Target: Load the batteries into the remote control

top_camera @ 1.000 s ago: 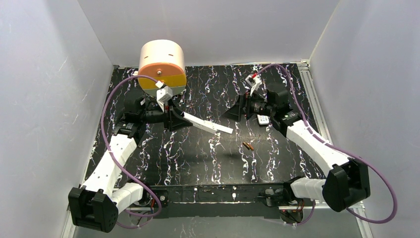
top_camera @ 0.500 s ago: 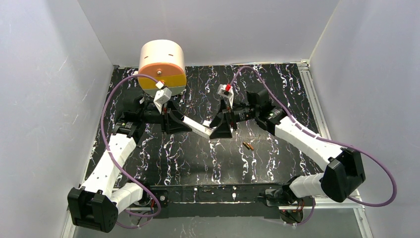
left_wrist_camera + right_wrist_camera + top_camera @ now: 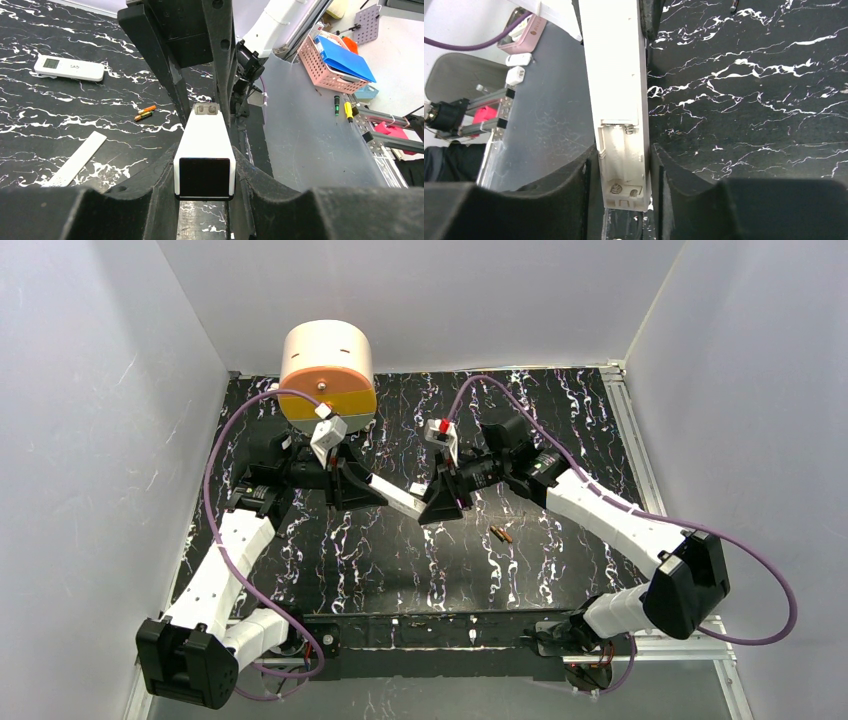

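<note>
The remote control, a long white bar (image 3: 395, 497), hangs above the table with my left gripper (image 3: 350, 483) shut on one end (image 3: 205, 135). Its other end shows an empty battery bay (image 3: 621, 150) with springs. My right gripper (image 3: 440, 502) straddles that end. In the right wrist view its jaws (image 3: 624, 170) stand close on both sides, with thin gaps. Two copper-orange batteries (image 3: 501, 534) lie side by side on the table (image 3: 145, 112). Another device, small and white with a display, lies flat beyond them; the right arm hides it in the top view.
A flat white strip (image 3: 75, 159) lies on the black marbled table (image 3: 400, 560) near the batteries. A large cream-and-orange cylinder (image 3: 327, 370) stands at the back left. White walls enclose the table on three sides.
My right arm swung left from the back right to the bar's free end, and its jaws narrowed around it. The left arm and the bar held still.
</note>
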Controlling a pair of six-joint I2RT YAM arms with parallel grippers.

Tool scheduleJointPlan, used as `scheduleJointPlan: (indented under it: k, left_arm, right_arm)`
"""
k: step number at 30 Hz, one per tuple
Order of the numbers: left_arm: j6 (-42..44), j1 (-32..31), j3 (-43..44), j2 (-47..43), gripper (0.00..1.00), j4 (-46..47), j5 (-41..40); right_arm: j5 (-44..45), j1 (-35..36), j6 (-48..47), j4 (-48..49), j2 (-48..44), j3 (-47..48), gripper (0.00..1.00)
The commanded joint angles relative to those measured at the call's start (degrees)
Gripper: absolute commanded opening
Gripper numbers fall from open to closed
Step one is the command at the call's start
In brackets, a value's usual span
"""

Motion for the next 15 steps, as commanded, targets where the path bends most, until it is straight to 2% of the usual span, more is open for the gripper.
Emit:
scheduleJointPlan:
  k: [1, 3, 6, 8, 10, 12, 15]
  left_arm:
    - [-0.58, -0.19, 2.02, -1.31, 0.02, 0.86, 0.45]
    - [-0.61, -0.21, 1.83, -1.56, 0.08, 0.88, -0.53]
    - [-1.05, -0.17, 1.82, -1.67, 0.29, 1.0, -2.05]
    - [-1.91, -0.23, 1.82, -1.82, 0.49, 1.04, -4.13]
    - [-3.49, -0.24, 1.82, -1.87, 0.63, 1.32, -7.48]
    - [-6.45, -0.19, 2.09, -1.83, 0.72, 1.62, -11.5]
    - [-12.6, -0.16, 3.35, -1.23, 0.79, 1.73, -18.85]
  right_arm:
    - [0.75, 0.5, -2.14, -2.51, 0.46, 3.43, 0.39]
    - [0.99, 0.5, -2.14, -3.53, 0.93, 4.26, 0.27]
    - [1.88, 0.54, -2.15, -3.91, 1.17, 4.85, 0.14]
    - [2.5, 0.56, -2.07, -3.51, 0.96, 4.79, 0.1]
    - [3.53, 0.54, -1.55, -2.57, 0.36, 4.65, 0.08]
    - [5.21, 0.5, -0.49, -1.08, -0.3, 4.32, 0.07]
    - [8.43, 0.5, 2.07, 2.31, -1.64, 3.39, 0.06]
